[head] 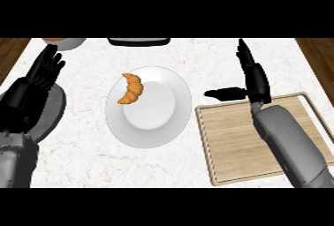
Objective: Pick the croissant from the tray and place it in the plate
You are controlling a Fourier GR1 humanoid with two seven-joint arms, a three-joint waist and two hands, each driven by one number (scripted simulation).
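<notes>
Hands first: the right hand (253,77) stands above the tray's (225,145) far edge, fingers straight and pointing away, thumb stuck out to the left, holding nothing. Its grey forearm runs down across the tray to the lower right corner. The left hand (44,69) is up at the left side, fingers straight and relaxed, resting, holding nothing either.

And there's the croissant (132,88), lying on the plate's (157,132) upper left rim, well apart from both hands.

Count it up: one croissant, one plate, one wooden tray. A dark, flat object (138,41) sits at the counter's (91,159) far edge, and a bowl (65,42) peeks in at the top left corner, both cut off by the view.

Room to move? Plate and tray sit just beside each other, with a narrow strip of counter between them. Bare counter lies open beyond the plate and in front of it. Brown floor shows past the counter's left and right edges.
</notes>
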